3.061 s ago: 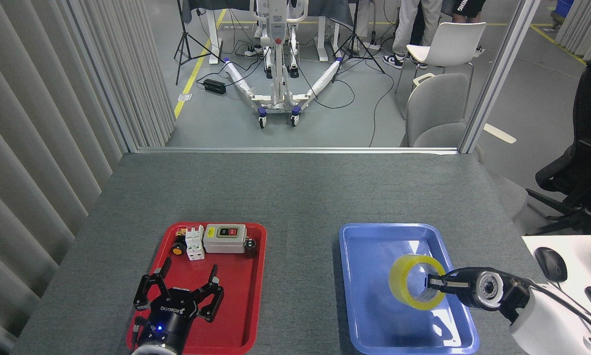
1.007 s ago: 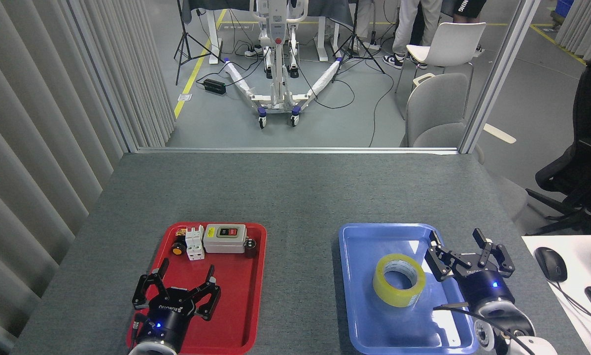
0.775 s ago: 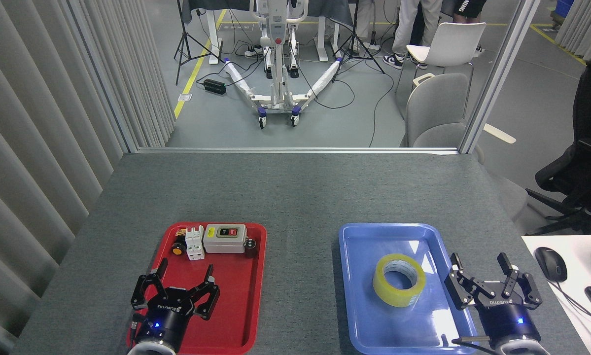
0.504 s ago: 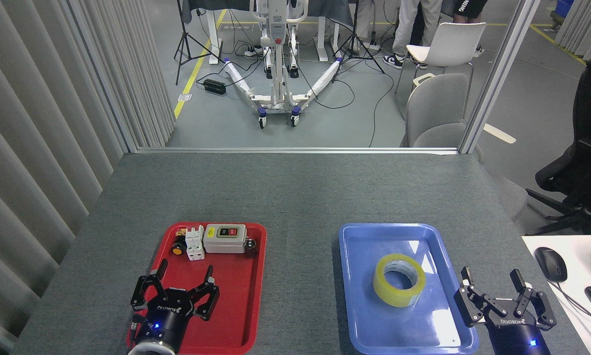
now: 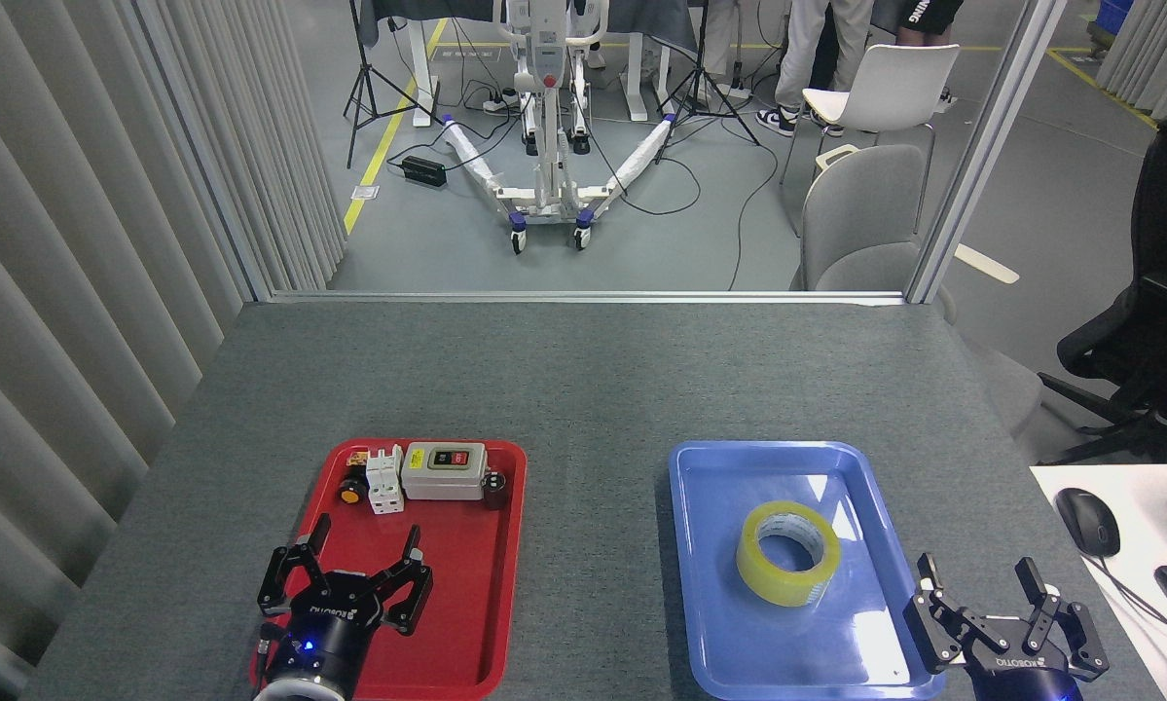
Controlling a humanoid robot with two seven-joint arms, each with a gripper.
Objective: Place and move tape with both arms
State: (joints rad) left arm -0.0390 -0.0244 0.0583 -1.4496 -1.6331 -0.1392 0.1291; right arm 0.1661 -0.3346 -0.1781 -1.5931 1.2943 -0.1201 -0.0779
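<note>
We have let go of the tape (image 5: 788, 553): approx. 3 s ago our right gripper (image 5: 978, 575) held it up on its edge over the blue tray (image 5: 700, 584), and now the roll lies flat in the middle of this tray, the white core looking up, with nothing touching it. Since the release the right gripper went back toward us and to the right; it is now at the near right corner of the tray, well clear of the roll, with its fingers spread apart and nothing between them.

The left gripper (image 5: 362, 546) is almost where it was, over the near part of the red tray (image 5: 505, 584), fingers also spread and holding nothing. The switch box (image 5: 444, 470) and the small parts beside it at the far end of that tray did not move.

So the "place" step looks finished on the right side, in our judgement. What remains is probably the "move" part w/ the other arm, i.e. the left gripper must cross to the blue tray, which is well apart from it.
</note>
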